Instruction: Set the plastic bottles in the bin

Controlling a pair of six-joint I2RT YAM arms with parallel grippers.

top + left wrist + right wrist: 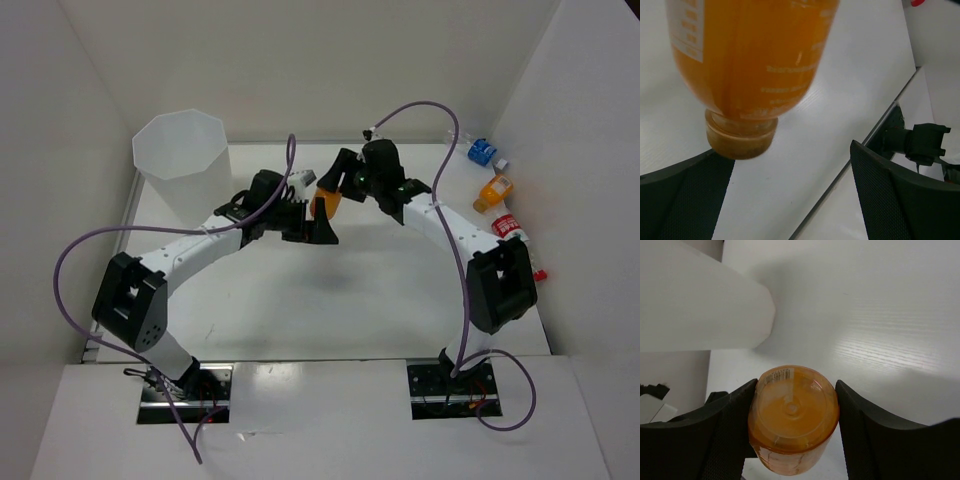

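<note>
Orange bottle (pixel 792 415) sits clamped in the right gripper (pixel 796 387), neck near the left gripper's (pixel 785 152) spread fingers.

A robotics lab test cell is being shown. A white bench (pixel 380 290) is being boxed in by plain white panels (pixel 300 60) on three sides. A left arm (pixel 190 252) and a right arm (pixel 455 225) are being held on metal plates (pixel 215 385) at its near edge, and purple cables (pixel 466 310) are being left looping loose.

L gripper (pixel 790 170) wide open, R gripper (pixel 796 407) clamping orange bottle (pixel 790 440), arms angled inward.
</note>
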